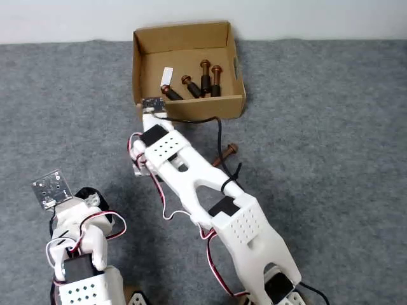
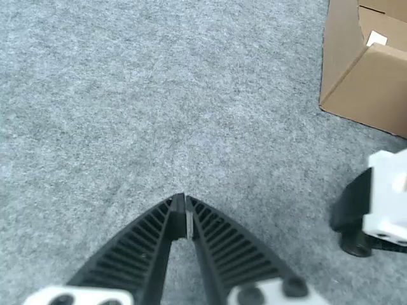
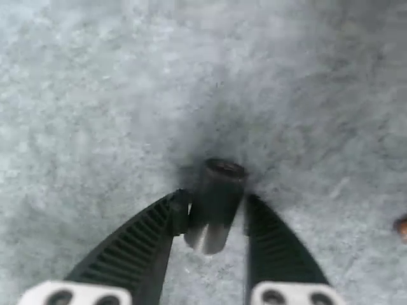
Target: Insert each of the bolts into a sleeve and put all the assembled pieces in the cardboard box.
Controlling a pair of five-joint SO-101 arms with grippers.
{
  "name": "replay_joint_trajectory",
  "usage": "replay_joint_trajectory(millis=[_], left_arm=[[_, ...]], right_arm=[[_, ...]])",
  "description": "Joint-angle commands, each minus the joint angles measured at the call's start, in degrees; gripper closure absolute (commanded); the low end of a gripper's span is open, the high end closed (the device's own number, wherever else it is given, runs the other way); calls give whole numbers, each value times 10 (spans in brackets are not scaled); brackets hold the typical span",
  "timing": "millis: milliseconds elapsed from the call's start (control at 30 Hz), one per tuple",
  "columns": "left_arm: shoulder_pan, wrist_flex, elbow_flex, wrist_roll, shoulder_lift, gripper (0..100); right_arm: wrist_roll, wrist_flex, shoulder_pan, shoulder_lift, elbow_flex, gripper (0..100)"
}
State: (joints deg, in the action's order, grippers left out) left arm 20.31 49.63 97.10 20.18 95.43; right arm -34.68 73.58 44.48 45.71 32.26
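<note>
Tabletop: grey cloth, rough, matt. Box: brown cardboard, matt. Bolts: coppery metal, dull sheen. Sleeve: dark, smooth, slightly glossy. Left tool fingers: black ribbed plastic, matt. Arm shells: white smooth plastic.

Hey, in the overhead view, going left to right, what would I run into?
The left arm → white slip in the cardboard box → loose bolt on the carpet. The right arm and the box span too much width to place.

Grey carpet, pale wall
</note>
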Motion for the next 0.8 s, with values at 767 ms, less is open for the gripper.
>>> replay_joint_trajectory(millis=[767], left_arm=[[-42, 11, -3, 4, 1, 995]], right_arm=[[131, 285, -65, -359, 48, 991]])
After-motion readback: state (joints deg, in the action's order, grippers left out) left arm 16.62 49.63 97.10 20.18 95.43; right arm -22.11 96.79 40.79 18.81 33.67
